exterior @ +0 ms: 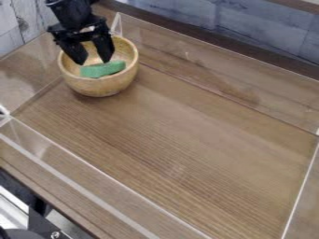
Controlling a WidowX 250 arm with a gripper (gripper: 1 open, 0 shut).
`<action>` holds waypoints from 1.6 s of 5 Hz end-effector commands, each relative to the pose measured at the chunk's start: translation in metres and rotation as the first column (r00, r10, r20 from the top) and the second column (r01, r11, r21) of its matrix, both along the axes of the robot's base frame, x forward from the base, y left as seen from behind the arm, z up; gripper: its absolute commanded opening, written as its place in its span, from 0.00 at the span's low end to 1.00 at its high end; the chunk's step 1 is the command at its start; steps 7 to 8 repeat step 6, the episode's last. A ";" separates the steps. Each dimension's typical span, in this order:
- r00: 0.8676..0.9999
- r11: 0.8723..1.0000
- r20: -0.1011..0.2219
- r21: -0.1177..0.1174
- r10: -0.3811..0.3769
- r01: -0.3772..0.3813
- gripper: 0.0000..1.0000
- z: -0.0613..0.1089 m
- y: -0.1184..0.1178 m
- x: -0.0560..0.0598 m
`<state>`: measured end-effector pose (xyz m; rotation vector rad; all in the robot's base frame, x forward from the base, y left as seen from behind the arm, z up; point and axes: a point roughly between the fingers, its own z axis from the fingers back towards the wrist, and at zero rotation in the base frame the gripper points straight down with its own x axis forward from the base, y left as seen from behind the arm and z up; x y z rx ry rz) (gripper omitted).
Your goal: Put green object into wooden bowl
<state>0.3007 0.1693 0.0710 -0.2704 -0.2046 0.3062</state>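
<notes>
The wooden bowl (pixel 100 78) stands at the back left of the table, round and light tan. Inside it lies the green object (pixel 104 69), a bright green bar resting flat against the bowl's inner floor. My black gripper (pixel 86 49) hangs just above the bowl's back left rim, its two fingers spread apart and open, with nothing between them. The green bar is below the fingertips and apart from them.
A clear plastic wall (pixel 50 159) runs around the wooden tabletop (pixel 187 131), with its near edge along the front and a panel on the right (pixel 305 177). A tiled wall sits behind the bowl at the left.
</notes>
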 end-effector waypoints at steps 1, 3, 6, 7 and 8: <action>0.998 1.000 0.058 0.030 0.001 -0.003 1.00 0.021 0.013 0.009; 0.996 0.998 0.054 0.019 -0.064 0.063 1.00 0.010 -0.010 0.018; 0.988 0.989 0.051 -0.028 -0.142 0.144 1.00 0.020 0.001 0.004; 0.988 0.989 0.051 -0.028 -0.142 0.144 1.00 0.020 0.001 0.004; 0.988 0.989 0.051 -0.028 -0.142 0.144 1.00 0.020 0.001 0.004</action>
